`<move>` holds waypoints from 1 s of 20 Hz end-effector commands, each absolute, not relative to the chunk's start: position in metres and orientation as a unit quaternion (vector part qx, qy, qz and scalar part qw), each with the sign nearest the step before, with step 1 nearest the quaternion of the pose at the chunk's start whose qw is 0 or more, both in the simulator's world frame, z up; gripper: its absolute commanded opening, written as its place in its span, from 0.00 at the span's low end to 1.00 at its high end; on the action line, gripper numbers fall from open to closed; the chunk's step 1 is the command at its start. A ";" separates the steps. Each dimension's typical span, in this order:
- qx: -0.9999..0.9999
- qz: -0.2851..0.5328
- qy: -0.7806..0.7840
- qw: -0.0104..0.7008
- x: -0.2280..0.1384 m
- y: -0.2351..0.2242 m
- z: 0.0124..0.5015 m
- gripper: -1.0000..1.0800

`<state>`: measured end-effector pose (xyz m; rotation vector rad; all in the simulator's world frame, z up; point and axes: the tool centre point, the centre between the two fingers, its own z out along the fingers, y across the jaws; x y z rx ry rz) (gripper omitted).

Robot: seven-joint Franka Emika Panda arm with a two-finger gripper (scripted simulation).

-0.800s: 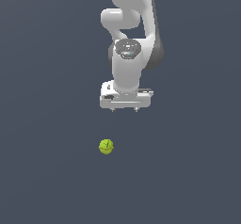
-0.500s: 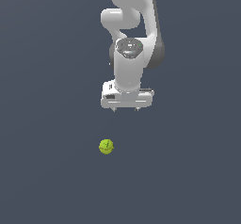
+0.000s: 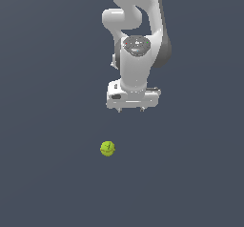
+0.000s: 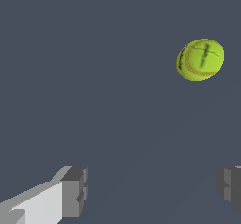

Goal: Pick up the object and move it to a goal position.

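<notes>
The object is a small yellow-green ball [image 3: 107,149] with thin dark seam marks, lying on the dark grey floor. In the wrist view the same ball [image 4: 200,60] shows ahead of the fingers, off to one side. My white gripper [image 3: 130,109] hangs above the floor, apart from the ball and toward the exterior view's right of it. Its two grey fingertips [image 4: 75,191] stand wide apart in the wrist view, so the gripper [image 4: 153,188] is open with nothing between them.
A plain dark grey surface [image 3: 47,173] fills both views. The white arm [image 3: 138,40] rises from the gripper to the frame's upper edge.
The gripper has stayed at about the same height and shifted a little away from the ball. The ball has not moved.
</notes>
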<state>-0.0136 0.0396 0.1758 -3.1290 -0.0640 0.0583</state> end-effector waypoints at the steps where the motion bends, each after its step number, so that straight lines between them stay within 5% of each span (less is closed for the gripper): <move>1: -1.000 0.019 -0.020 0.006 -0.011 0.038 0.174 0.96; 20: -1.000 0.006 -0.015 0.003 0.070 -0.025 0.126 0.96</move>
